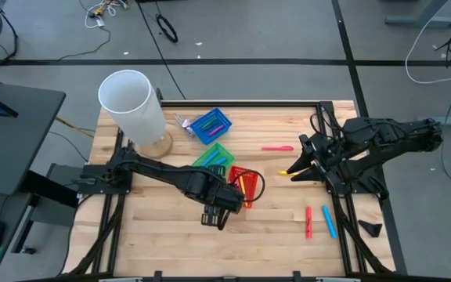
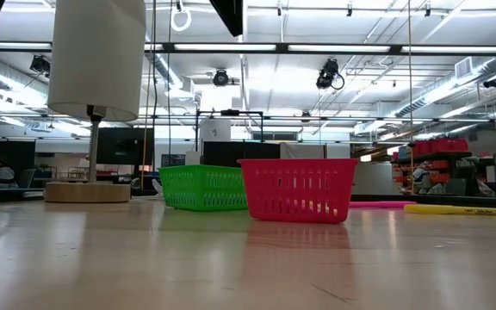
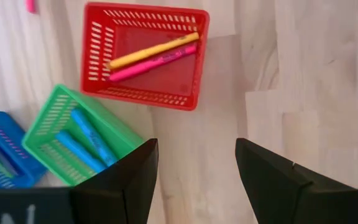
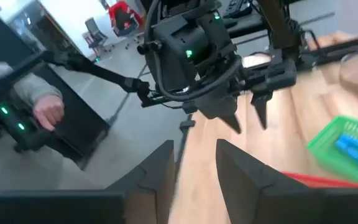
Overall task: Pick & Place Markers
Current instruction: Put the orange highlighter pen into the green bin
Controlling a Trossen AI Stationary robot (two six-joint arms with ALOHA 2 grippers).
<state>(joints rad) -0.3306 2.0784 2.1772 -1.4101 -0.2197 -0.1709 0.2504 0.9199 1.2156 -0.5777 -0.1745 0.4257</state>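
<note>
Left claw (image 3: 194, 171) gapes empty near the red basket (image 1: 248, 184); right claw (image 1: 296, 170) (parted, seemingly empty) waits aside.

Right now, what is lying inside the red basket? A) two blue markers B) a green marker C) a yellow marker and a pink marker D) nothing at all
C: the left wrist view shows a yellow marker and a pink marker lying side by side in the red basket.

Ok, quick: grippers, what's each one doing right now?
Left gripper: open, empty, above the table near the red basket.
Right gripper: open, empty, at the table's right side.
</note>
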